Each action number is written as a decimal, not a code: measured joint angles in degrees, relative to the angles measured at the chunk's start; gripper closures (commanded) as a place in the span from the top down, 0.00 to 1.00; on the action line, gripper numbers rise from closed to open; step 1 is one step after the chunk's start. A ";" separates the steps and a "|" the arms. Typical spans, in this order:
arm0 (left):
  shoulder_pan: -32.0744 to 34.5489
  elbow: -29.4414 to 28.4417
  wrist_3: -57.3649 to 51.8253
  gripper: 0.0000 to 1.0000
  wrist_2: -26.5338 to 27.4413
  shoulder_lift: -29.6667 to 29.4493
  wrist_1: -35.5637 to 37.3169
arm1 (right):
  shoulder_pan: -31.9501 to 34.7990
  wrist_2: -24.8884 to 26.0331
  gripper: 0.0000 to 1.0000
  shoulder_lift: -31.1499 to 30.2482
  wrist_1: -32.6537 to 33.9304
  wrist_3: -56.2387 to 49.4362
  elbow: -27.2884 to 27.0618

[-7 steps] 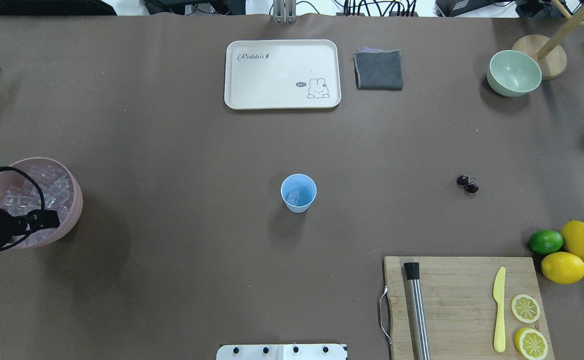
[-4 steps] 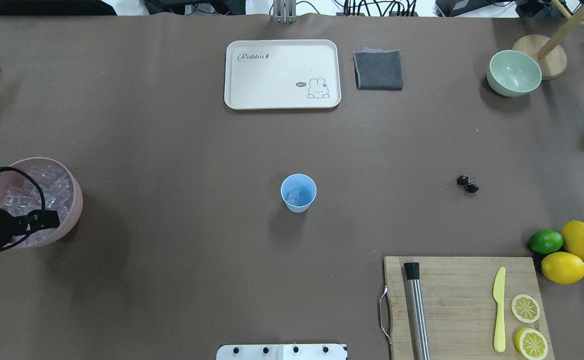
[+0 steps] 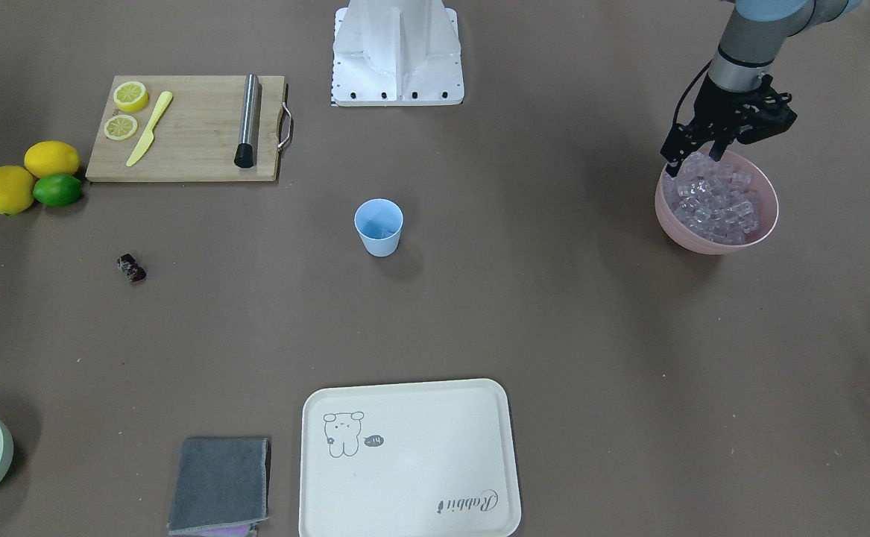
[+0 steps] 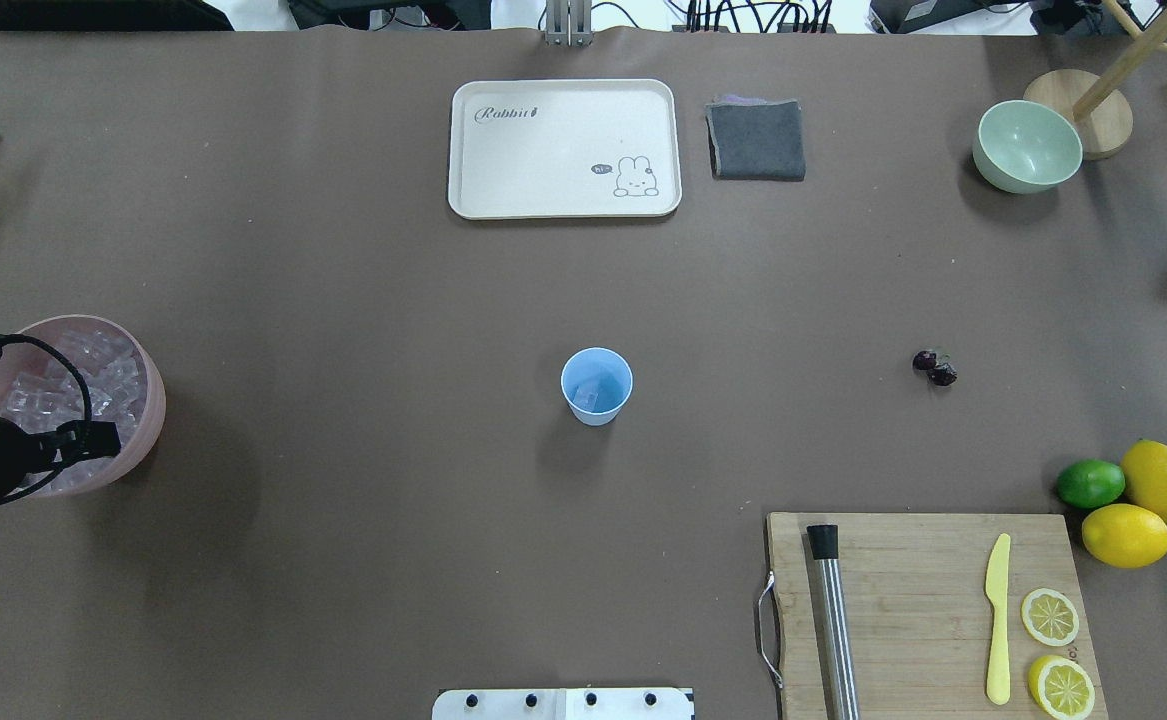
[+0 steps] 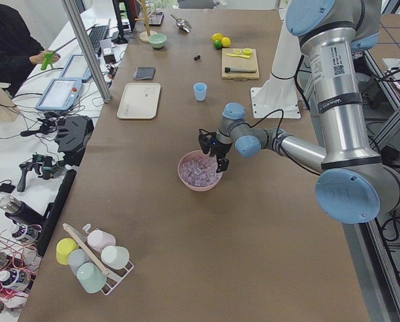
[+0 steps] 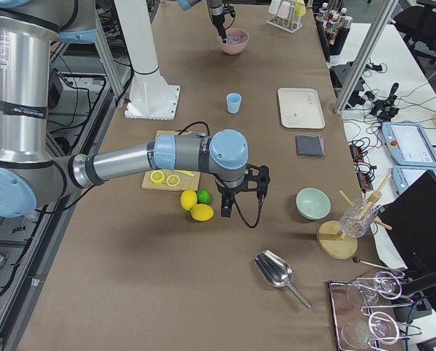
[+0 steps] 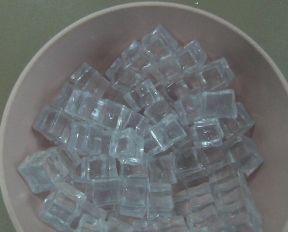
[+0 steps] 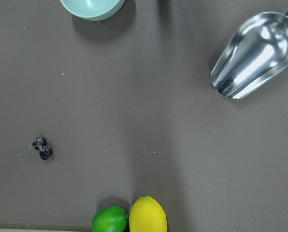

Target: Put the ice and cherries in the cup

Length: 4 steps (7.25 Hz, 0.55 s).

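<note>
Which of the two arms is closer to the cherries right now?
Right. The right gripper hangs by the lemons, near the cherries; the left gripper is far across, over the bowl of ice.

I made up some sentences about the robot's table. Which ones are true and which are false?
1. The cherries are inside the cup. False: they lie on the table, well apart from the cup.
2. The pink bowl holds lots of ice. True.
3. The left gripper hangs over the pink bowl. True.
4. The yellow knife lies on the tray. False: it lies on the cutting board.
5. The lime sits right beside the two lemons. True.
</note>
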State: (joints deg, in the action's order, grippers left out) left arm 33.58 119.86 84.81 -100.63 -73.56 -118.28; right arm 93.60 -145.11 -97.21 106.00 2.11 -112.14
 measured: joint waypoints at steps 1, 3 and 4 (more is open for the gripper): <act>-0.28 -0.01 0.00 0.89 0.00 0.00 0.04 | 0.00 0.00 1.00 0.00 0.00 -0.02 0.00; -0.57 -0.01 -0.02 0.88 0.00 0.00 0.03 | 0.00 0.00 1.00 -0.03 0.02 -0.08 -0.11; -0.60 0.01 -0.05 0.88 -0.02 0.00 0.05 | 0.00 0.00 1.00 -0.16 0.05 -0.07 -0.35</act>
State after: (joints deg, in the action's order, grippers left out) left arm 32.99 119.87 84.76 -100.65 -73.57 -118.24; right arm 93.60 -145.11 -97.37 106.05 2.04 -112.49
